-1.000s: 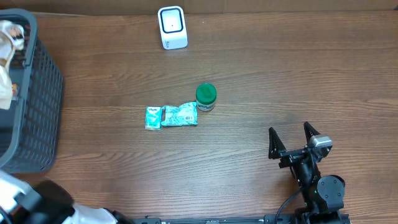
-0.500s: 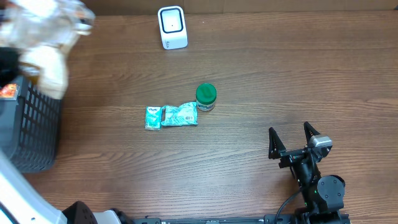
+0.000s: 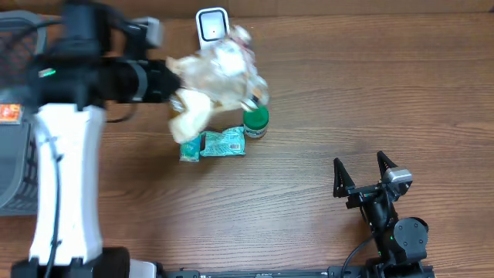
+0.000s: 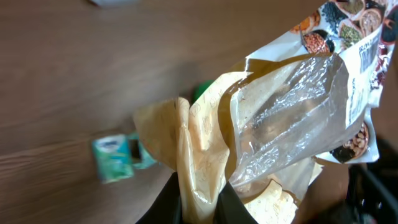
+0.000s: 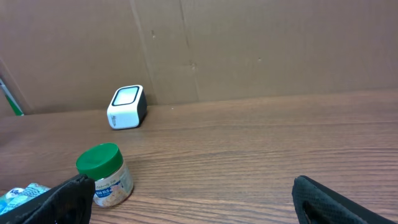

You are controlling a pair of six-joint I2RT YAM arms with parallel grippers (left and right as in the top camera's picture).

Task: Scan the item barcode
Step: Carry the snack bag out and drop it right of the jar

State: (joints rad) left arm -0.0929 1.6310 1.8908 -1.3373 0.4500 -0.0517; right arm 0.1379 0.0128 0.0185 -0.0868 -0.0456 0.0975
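Brown wood makes up the surface [image 3: 324,93], and a cardboard wall [image 5: 249,43] stands behind it. The left pincer [image 4: 202,204] is squeezed tight on the crinkly bottom edge of a snack bag [image 3: 222,73], so the bag hangs out in front of it, up in the air. I think it pinches only the edge so that the flat printed side stays bare for reading. The bag looks soft and floppy, so it may bend or swing. The white scanner [image 3: 213,34] stands just past the far end of the bag, with its window facing up. That is likely why the bag is carried over there, since the barcode has to face that window. I cannot tell where the barcode is on the bag. A jar with a green lid [image 3: 257,121] and some teal packets [image 3: 214,144] lie under the bag, close below the left pincer's reach. They seem to be waiting their turn. A gray basket [image 3: 23,177] sits behind the left arm, well apart from the scanner. The right pincer [image 3: 363,168] is wide open and holds nothing. It rests low, far from the bag, probably so that it stays out of the way.
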